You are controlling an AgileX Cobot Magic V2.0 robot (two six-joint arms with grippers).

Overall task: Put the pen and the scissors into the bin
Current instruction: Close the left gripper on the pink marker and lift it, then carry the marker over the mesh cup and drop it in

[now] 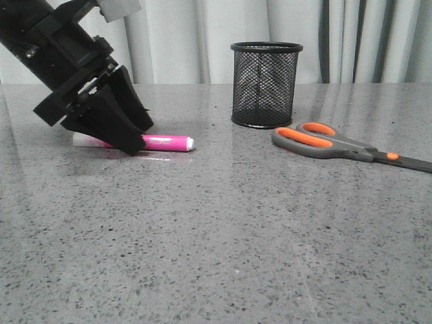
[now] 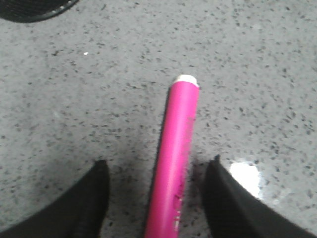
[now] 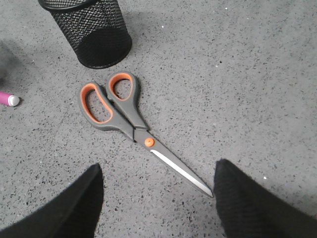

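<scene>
We're down low with our left gripper [image 2: 156,198], jaws spread wide and straddling the pen [image 2: 174,158], which lies flat on the tabletop [image 1: 216,250] to the left of the bin [image 1: 266,84], well apart from it. Neither finger touches the barrel that we can see; there's a gap on each side.

Here's the worry: that barrel is round and the stone-look tabletop is smooth and glossy, so if one finger arrives first, we judge the pen could roll or skid out sideways. The pen also sits slightly off-centre between the fingers, closer to one side, which makes that more likely. A pinch near one end could let it tilt in the grip, awkward for dropping into the narrow mouth of the bin.

Our right gripper [image 3: 156,198] hangs above the scissors [image 3: 131,126], jaws wide too, holding nothing. The scissors lie flat just right of the bin, handles near its base, blades pointing away. Thin and flat like that, they look hard to get under.

Behind the bin, pale curtains [image 1: 358,40] close off the room.
</scene>
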